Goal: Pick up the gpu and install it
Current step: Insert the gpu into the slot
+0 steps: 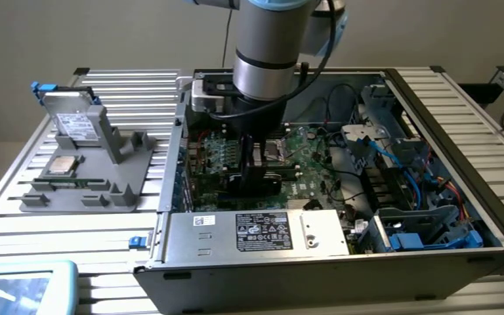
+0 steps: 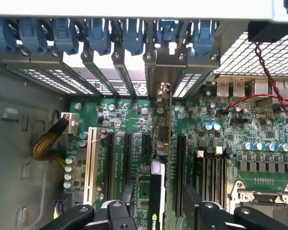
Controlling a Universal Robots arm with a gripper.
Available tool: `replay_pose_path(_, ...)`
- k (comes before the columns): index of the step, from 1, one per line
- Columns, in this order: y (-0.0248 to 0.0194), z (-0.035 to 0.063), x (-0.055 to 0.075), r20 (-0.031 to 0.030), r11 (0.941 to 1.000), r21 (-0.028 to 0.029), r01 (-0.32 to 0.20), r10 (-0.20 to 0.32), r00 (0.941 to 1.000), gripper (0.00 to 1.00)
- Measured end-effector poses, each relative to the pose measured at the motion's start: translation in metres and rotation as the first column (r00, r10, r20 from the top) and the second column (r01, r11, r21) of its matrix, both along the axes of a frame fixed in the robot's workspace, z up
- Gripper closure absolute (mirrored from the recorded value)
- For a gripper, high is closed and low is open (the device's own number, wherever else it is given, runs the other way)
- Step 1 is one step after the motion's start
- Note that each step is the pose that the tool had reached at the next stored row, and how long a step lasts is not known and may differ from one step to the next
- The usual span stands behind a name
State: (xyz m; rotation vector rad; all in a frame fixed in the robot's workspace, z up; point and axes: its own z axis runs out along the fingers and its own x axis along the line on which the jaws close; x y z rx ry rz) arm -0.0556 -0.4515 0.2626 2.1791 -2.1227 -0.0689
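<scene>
The gpu (image 2: 158, 184) stands on edge in a slot of the green motherboard (image 2: 129, 120). Its metal bracket (image 2: 164, 72) lies against the case's rear slot openings. My gripper (image 2: 158, 203) is open and straddles the card, with one finger (image 2: 127, 191) and the other (image 2: 192, 196) apart from its two faces. In the exterior view, my gripper (image 1: 258, 176) reaches down into the open computer case (image 1: 462, 216) over the motherboard (image 1: 317, 164).
Blue slot clips (image 2: 101, 36) line the case's rear edge. A yellow cable bundle (image 2: 48, 141), RAM slots (image 2: 211, 172) and the CPU socket (image 2: 264, 191) flank the card. Outside the case, a grey stand (image 1: 94, 190) holds a hard drive (image 1: 73, 121) and a CPU chip (image 1: 62, 165). The power supply (image 1: 261, 233) sits at the front.
</scene>
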Motion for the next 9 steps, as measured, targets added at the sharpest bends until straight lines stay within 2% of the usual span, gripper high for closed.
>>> replay_pose_path(9, 0.0000, 0.0329, -0.002, 0.0046, 1.0000, 0.0000, 0.001, -0.001, 1.0000, 0.47)
